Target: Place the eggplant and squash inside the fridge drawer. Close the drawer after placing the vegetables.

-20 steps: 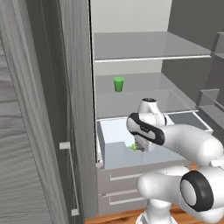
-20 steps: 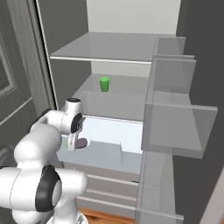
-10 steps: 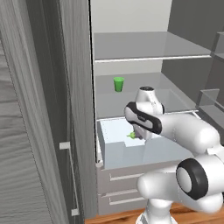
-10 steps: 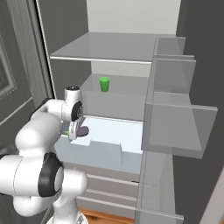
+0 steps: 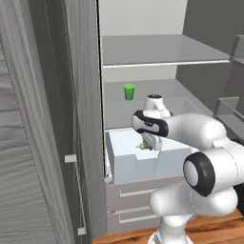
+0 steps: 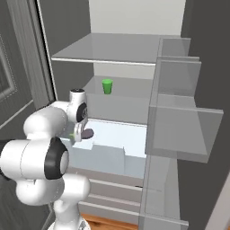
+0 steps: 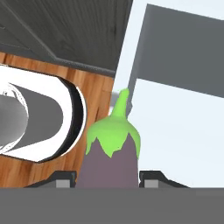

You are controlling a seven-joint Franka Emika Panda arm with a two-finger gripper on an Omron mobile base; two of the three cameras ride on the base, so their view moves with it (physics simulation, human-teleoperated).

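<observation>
The eggplant [image 7: 111,151], dark purple with a bright green stem cap, is held between my gripper's [image 7: 108,179] two fingertips, stem pointing away from the hand. My gripper [image 5: 145,144] hangs over the left part of the open fridge drawer [image 5: 128,164], a pale bluish-white box with a stepped notch in its front wall. From the right base view the eggplant [image 6: 87,133] pokes out beside the gripper [image 6: 78,134], just above the fridge drawer's [image 6: 108,157] inside. The drawer's pale floor [image 7: 183,131] lies beneath the eggplant.
A green cup [image 5: 129,91] stands on the shelf above the drawer, behind my arm. Grey drawers with bar handles [image 5: 138,193] sit below. The open fridge door [image 5: 43,143] stands on the left, and door bins [image 6: 184,121] on the right. Wooden floor [image 7: 26,70] lies below.
My gripper has risen a little and moved farther in over the drawer with the eggplant still in it, and the wrist has swung round. The drawer stays open.
</observation>
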